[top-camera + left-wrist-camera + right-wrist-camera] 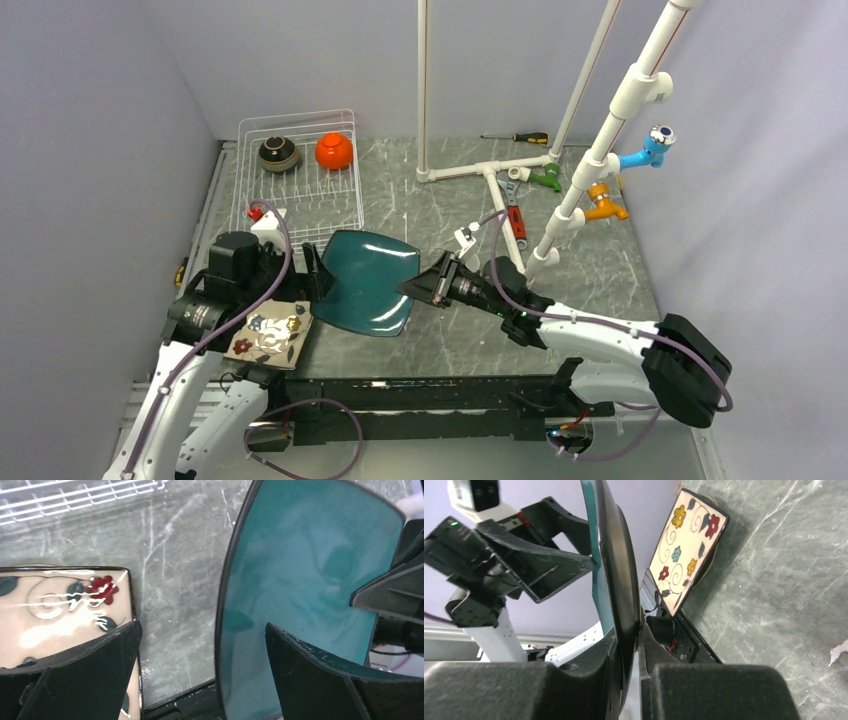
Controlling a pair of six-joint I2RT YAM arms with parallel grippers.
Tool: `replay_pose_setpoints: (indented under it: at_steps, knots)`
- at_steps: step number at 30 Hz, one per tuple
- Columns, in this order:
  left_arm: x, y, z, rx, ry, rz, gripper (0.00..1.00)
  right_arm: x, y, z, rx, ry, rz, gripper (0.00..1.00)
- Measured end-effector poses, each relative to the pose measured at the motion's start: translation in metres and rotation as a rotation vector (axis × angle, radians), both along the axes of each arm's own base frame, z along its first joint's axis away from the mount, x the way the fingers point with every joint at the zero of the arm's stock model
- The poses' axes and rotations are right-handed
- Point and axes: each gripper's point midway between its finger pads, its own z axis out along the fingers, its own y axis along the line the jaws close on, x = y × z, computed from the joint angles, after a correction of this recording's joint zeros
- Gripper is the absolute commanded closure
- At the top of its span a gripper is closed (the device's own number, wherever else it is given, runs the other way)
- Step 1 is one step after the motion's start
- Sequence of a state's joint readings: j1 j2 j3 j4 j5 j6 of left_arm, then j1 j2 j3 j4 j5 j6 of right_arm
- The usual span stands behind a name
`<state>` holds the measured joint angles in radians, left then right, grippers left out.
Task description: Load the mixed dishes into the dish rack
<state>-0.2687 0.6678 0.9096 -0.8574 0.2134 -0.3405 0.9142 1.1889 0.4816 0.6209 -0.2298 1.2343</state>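
Over grey tabletop (450, 335), right fingers (428, 284) pinch the tilted teal plate (365, 280), its edge between spread left fingers (310, 675).

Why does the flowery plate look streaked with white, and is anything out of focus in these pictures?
Left wrist view: light glares off the glossy floral plate as wavy white streaks. Right wrist view: the right gripper sits so near the lens that its fingers look soft. Top view: even light, but bright white glare streaks on the teal plate.
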Motion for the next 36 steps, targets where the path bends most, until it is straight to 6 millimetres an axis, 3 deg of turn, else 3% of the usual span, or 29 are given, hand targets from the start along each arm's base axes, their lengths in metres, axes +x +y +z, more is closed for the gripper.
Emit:
replay_pose_setpoints:
  at_steps: [3,9,11,15,17,19,20,21,31,36]
  knots:
    - [-0.004,-0.011,-0.004,-0.046,0.020,-0.048,0.01,-0.002,-0.009,0.009,0.020,-0.028,0.002,1.00]
    - [-0.021,-0.064,0.003,-0.313,0.046,-0.287,0.02,-0.002,-0.016,0.016,0.054,-0.062,0.025,1.00]
    - [-0.029,-0.077,0.009,-0.399,0.064,-0.360,0.10,-0.005,-0.018,0.015,0.061,-0.069,0.035,1.00]
    - [-0.038,-0.087,0.023,-0.476,0.065,-0.428,0.40,-0.011,-0.021,0.012,0.069,-0.074,0.051,1.00]
    - [-0.040,-0.087,0.028,-0.492,0.054,-0.434,0.33,-0.014,-0.023,0.017,0.088,-0.089,0.059,1.00]
    - [-0.042,-0.088,0.036,-0.516,0.031,-0.436,0.10,-0.015,-0.025,0.025,0.117,-0.111,0.060,1.00]
    - [-0.043,-0.088,0.038,-0.523,0.019,-0.441,0.02,-0.014,-0.026,0.027,0.124,-0.116,0.056,1.00]
    - [-0.044,-0.089,0.043,-0.544,0.002,-0.440,0.01,-0.015,-0.027,0.029,0.136,-0.121,0.052,1.00]
    - [-0.045,-0.087,0.055,-0.719,-0.069,-0.337,0.01,-0.001,-0.042,0.021,0.196,-0.065,-0.080,1.00]
    - [-0.035,-0.084,0.067,-0.767,-0.109,-0.275,0.17,0.006,-0.049,0.036,0.238,-0.090,-0.150,1.00]
